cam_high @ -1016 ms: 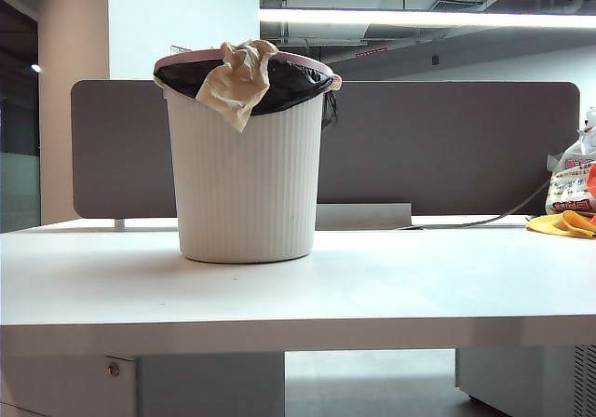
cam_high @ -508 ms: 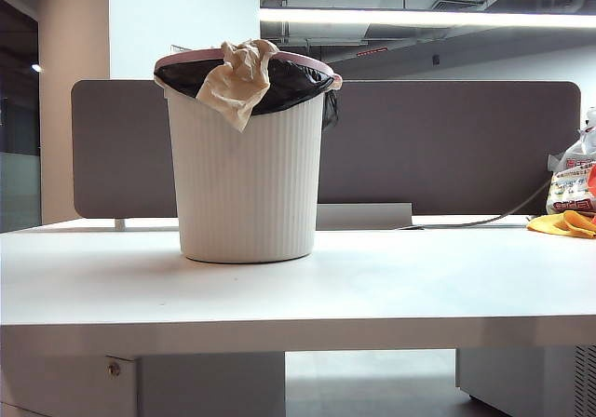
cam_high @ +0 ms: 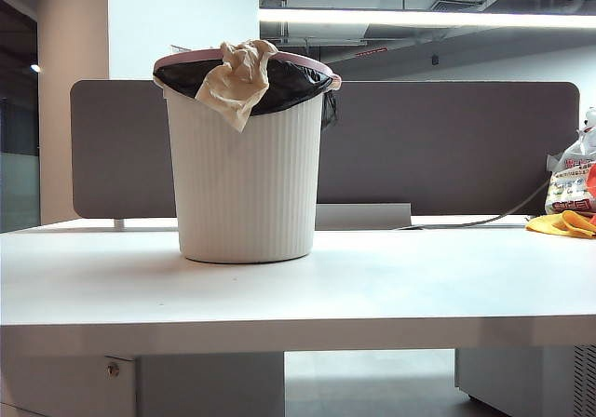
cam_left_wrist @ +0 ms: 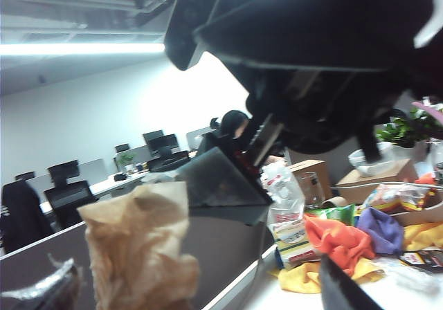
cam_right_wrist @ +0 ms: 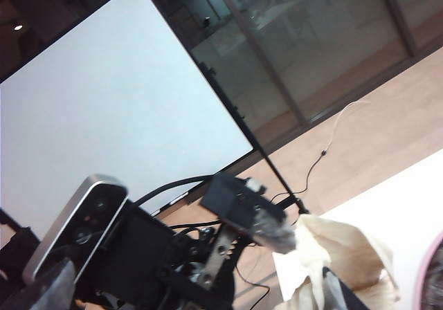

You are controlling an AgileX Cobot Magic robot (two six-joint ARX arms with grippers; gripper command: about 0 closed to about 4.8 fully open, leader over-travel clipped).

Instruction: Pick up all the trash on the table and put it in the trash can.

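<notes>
1. Exterior view: trash can (cam_high: pixel 247 180) stands upright on the tabletop (cam_high: pixel 372 287), left of centre, in front of the grey divider panel (cam_high: pixel 447 147). One wad of trash (cam_high: pixel 238 80) hangs over the front of the pink rim, half in, half draped down the black liner. No other wads visible on the tabletop in this view.
2. Neither arm shows in the exterior view.
3. Left end effector (cam_left_wrist: pixel 277 241): fingers spread wide apart, nothing between them. In the left wrist view it sits up near the bin top, w/ the beige wad (cam_left_wrist: pixel 142 248) just beside one finger, not clamped. Plastic bag (cam_left_wrist: pixel 287 216) and yellow-orange cloths (cam_left_wrist: pixel 332 254) lie well off to the side, not task items.
4. Right end effector (cam_right_wrist: pixel 297 261): also wide apart, another beige wad clinging to one finger. Right wrist view shows that wad (cam_right_wrist: pixel 339 254) up close and a sliver of pink rim at the frame edge.
5. Step, as I judge it: drop phase done for the draped wad, but it's caught on the rim, not fully inside; the one at the right finger is still to be dropped.
6. Next move prob needs: nudge or re-grip the draped wad and push it in past the rim w/o tipping the can; then check the tabletop for leftovers. Risk: wad slides off outward.
</notes>
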